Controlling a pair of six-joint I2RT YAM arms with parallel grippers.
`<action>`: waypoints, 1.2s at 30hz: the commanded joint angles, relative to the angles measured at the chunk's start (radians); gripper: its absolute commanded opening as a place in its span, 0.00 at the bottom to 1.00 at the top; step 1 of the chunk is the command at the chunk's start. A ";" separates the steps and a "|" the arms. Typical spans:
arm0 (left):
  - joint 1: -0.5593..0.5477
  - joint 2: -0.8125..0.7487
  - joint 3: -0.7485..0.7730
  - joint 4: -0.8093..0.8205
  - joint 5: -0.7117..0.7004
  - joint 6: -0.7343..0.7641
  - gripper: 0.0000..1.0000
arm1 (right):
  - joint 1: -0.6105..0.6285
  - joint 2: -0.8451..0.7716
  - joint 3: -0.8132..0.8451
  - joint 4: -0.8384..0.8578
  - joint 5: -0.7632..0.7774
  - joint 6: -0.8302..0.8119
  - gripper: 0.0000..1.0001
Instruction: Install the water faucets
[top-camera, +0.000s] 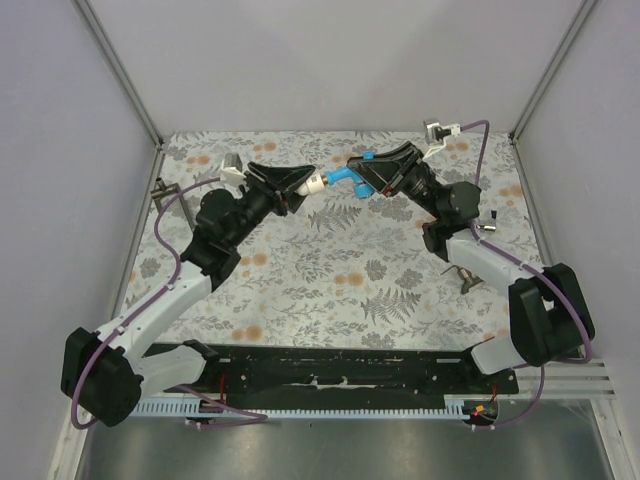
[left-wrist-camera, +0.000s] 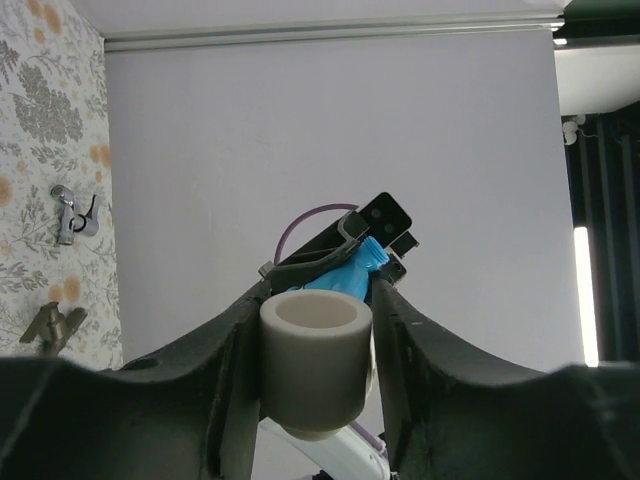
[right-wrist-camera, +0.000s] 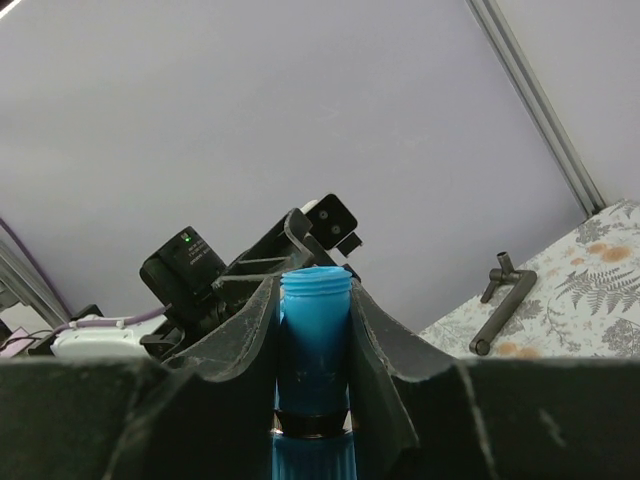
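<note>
A bright blue water faucet is held above the table's far middle by my right gripper, which is shut on it. In the right wrist view its threaded end sticks up between the two dark fingers. My left gripper faces it from the left, its fingers against the sides of a white stubby cylindrical fitting. In the left wrist view the fitting shows its smooth, closed end, with the blue faucet just beyond it. The fitting and the faucet's end are almost touching.
A dark metal T-shaped piece lies on the floral table cloth. Another metal bracket piece sits by the right arm, and one lies at the left edge. Grey walls enclose the table on three sides.
</note>
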 joint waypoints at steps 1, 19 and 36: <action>-0.001 -0.004 0.002 0.129 0.011 -0.007 0.43 | 0.008 -0.041 -0.006 -0.009 0.015 0.005 0.00; 0.004 -0.213 -0.159 0.085 -0.081 0.736 0.02 | 0.014 -0.169 0.069 -0.988 0.186 0.199 0.37; 0.180 -0.144 0.031 -0.362 0.113 0.375 0.02 | 0.009 -0.383 0.107 -1.222 -0.204 -1.141 0.85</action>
